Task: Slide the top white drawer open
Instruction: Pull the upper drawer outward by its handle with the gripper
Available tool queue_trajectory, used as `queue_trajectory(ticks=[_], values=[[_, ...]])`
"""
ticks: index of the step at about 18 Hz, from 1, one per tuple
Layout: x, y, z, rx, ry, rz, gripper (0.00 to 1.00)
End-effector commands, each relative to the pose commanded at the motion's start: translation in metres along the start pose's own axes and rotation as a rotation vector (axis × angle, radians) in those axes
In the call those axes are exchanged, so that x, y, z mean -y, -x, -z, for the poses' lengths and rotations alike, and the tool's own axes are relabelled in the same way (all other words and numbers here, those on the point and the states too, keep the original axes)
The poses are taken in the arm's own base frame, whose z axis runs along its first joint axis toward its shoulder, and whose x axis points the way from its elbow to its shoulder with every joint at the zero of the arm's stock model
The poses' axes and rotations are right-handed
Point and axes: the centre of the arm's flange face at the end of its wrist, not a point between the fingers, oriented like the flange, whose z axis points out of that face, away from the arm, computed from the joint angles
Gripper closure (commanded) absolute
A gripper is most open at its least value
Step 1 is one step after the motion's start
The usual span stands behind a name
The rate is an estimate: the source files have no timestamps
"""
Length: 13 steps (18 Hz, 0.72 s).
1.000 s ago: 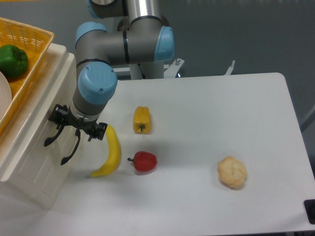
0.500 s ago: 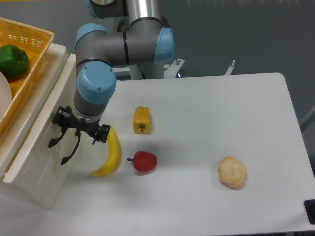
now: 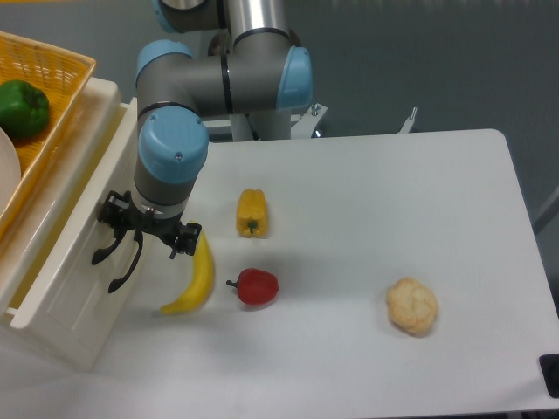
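Note:
The top white drawer (image 3: pixel 65 236) is the upper of two in a cream-white cabinet at the left. It stands pulled out a little from the cabinet, its front tilted toward the table. Its curved black handle (image 3: pixel 103 251) sits under my gripper (image 3: pixel 131 229), which is wide open. The lower drawer's black handle (image 3: pixel 125 266) hangs just below. The arm's blue wrist joint leaves the fingers visible from above.
A yellow wicker basket (image 3: pixel 61 83) with a green pepper (image 3: pixel 22 106) sits on the cabinet top. On the table lie a banana (image 3: pixel 196 278) right beside the gripper, a yellow pepper (image 3: pixel 251 212), a red pepper (image 3: pixel 256 286) and a cauliflower (image 3: pixel 411 305).
The gripper has moved right, away from the cabinet, still wide open. The top drawer has slid out further with it.

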Motion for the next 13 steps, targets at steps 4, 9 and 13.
queue_trajectory(ticks=[4, 9, 13], values=[[-0.001, 0.006, 0.001, 0.002, -0.002, -0.005, 0.0], [-0.004, 0.021, 0.008, 0.005, -0.013, 0.008, 0.0], [-0.005, 0.029, 0.01, 0.007, -0.014, -0.007, 0.0]])
